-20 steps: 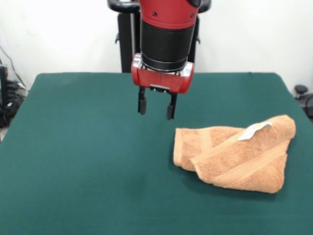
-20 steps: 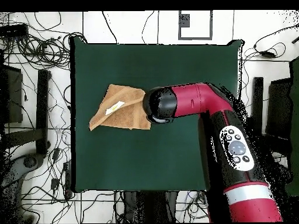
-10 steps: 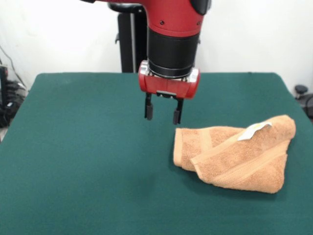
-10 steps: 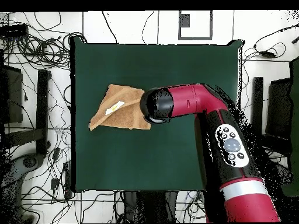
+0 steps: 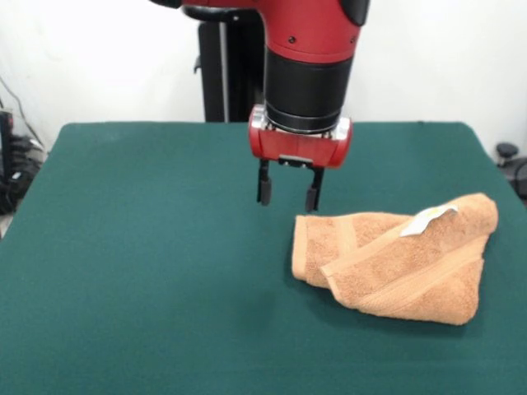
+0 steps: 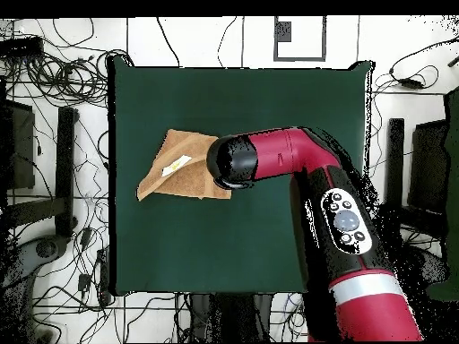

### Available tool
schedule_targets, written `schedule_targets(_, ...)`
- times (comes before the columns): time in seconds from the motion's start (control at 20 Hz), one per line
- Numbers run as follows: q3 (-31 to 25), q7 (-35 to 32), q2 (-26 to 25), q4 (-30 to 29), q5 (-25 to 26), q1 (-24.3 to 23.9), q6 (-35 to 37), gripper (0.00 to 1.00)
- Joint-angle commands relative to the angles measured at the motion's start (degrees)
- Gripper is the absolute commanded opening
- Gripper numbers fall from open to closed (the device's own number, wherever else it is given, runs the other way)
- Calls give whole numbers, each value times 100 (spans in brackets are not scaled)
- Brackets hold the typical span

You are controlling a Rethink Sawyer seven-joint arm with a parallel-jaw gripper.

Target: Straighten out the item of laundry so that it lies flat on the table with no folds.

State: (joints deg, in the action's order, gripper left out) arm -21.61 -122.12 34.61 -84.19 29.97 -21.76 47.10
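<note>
Clearly unstarted: towel (image 5: 394, 262) lies folded on the table (image 5: 140, 247); gripper (image 5: 288, 191), jaws apart and empty, hovers at its 10 o'clock corner

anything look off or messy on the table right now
Only the towel: it lies folded over itself in a skewed, roughly triangular heap on the green table, its white tag sticking out on top. The open gripper hangs near its edge, holding nothing. Nothing looks damaged or spilled.

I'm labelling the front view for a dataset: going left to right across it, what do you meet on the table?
Bare green table → open end effector hanging above it → folded tan hand towel → white care tag on the towel.
</note>
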Motion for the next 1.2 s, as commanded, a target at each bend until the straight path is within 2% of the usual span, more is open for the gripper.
schedule_targets(0.05,-300,546,-473,-366,191,223,-333,100)
schedule_targets(1.2,-279,568,-759,51,296,285,-504,100)
